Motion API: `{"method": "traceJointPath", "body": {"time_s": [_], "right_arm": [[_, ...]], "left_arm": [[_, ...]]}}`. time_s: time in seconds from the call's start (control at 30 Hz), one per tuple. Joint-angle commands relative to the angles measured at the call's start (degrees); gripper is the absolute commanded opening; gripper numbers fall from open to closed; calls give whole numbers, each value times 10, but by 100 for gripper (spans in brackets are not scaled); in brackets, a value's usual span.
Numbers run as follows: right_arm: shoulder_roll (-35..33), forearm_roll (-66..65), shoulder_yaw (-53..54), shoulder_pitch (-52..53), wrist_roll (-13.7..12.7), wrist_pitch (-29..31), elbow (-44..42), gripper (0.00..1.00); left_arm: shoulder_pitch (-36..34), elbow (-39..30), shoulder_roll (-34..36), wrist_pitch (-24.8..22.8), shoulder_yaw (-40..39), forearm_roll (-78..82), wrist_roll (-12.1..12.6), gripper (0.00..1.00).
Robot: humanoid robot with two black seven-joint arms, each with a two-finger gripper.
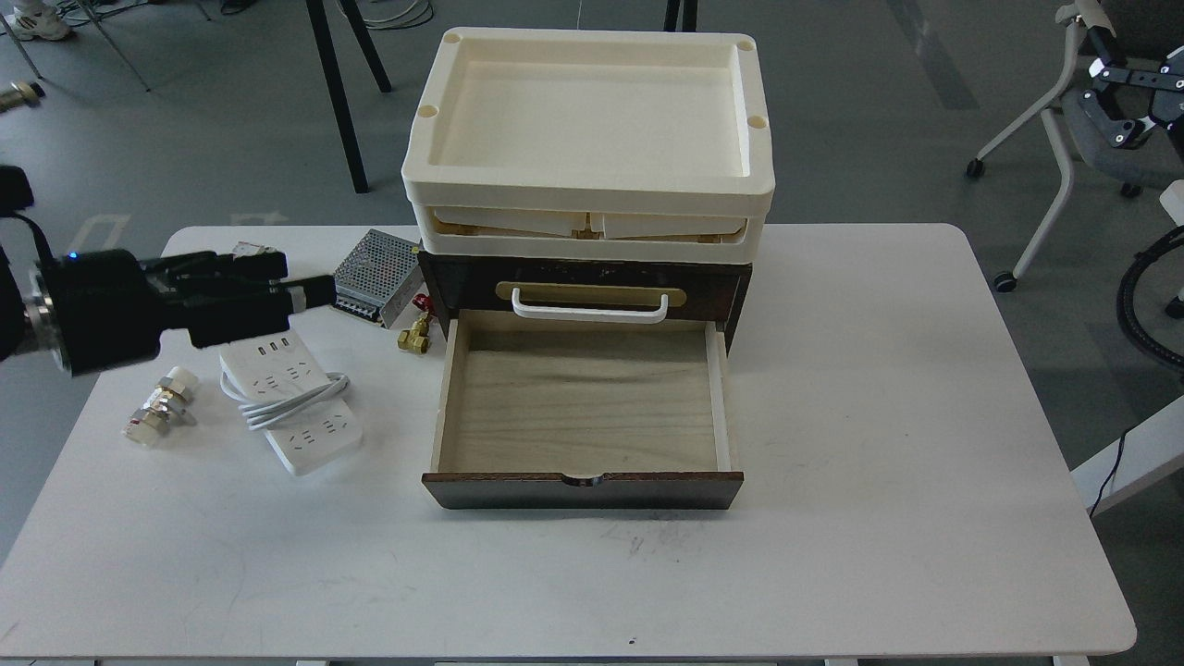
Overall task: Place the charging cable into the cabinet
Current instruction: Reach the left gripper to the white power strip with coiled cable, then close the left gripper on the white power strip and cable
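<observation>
The charging cable (291, 400), a flat white power strip with its cord looped around the middle, lies on the white table (879, 416) left of the cabinet. The cabinet (721, 287) is a dark brown chest with a white bar handle (590, 306). Its lower drawer (583, 407) is pulled out, showing an empty pale wood inside. My left gripper (310, 279) reaches in from the left and hovers just behind the strip's far end, fingers pointing right and apart, holding nothing. My right gripper (1124, 102) is high at the top right edge, away from the table, partly cut off.
Two stacked cream trays (592, 199) sit on the cabinet. A silver perforated power-supply box (375, 268) and a brass valve (416, 335) lie between strip and cabinet. A metal fitting (159, 407) lies left of the strip. The circuit breaker is mostly hidden behind my left gripper.
</observation>
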Motion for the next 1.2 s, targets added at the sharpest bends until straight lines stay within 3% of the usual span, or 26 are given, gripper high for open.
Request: {"method": "traceJointPath", "body": {"time_s": [0.0, 0.3, 0.43, 0.67, 1.0, 1.17], "right_arm": [[6, 0, -1, -3, 0, 0, -2, 100], [17, 0, 0, -5, 0, -1, -1, 100], [17, 0, 0, -7, 0, -1, -3, 100], [17, 1, 1, -18, 0, -2, 1, 100], [17, 1, 2, -22, 0, -1, 1, 100], [17, 1, 2, -24, 0, -1, 0, 100]], "left_arm": [[-2, 16, -15, 17, 66, 179, -1, 98], [-56, 137, -114, 23, 77, 179, -1, 92], [-58, 184, -155, 28, 107, 179, -1, 82], [-121, 306, -200, 123, 190, 179, -1, 80], [-123, 338, -206, 137, 198, 179, -1, 79], [-131, 401, -224, 191, 233, 179, -1, 74]]}}
